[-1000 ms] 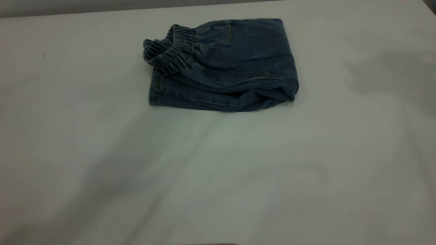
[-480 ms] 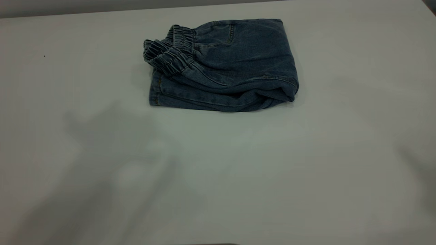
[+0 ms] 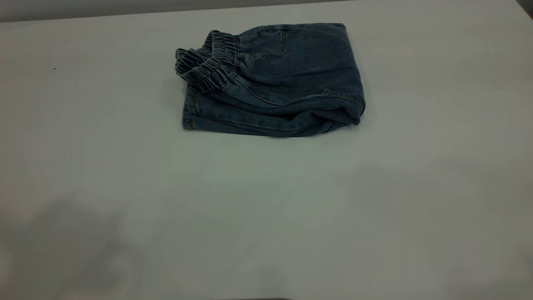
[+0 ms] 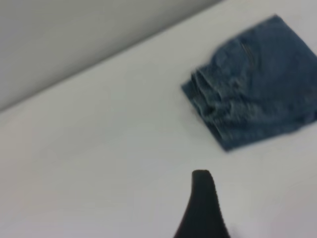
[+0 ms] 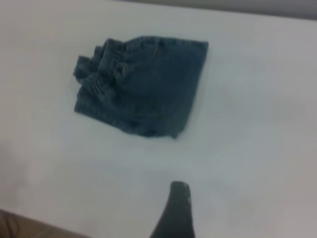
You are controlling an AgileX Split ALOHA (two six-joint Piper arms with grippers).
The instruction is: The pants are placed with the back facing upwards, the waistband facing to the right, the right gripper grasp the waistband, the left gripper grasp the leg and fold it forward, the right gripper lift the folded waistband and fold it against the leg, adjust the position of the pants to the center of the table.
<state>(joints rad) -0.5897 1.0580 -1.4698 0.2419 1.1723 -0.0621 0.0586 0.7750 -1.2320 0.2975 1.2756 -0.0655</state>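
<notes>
pants (image 3: 270, 79) lie folded, unmoved; arm shadows have withdrawn; finger states of both grippers unclear.

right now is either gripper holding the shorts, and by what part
Nothing is held. The pants lie folded on the table; the left gripper and right gripper are both well clear of them.

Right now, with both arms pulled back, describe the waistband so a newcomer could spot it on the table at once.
Start at the pale table: the only thing on it is a folded bundle of blue denim pants, lying toward the far edge in the exterior view. The waistband is the thick strip at the bundle's left end, lying on top. Its tight, ruffled puckers set it apart from the smooth denim beside it.
</notes>
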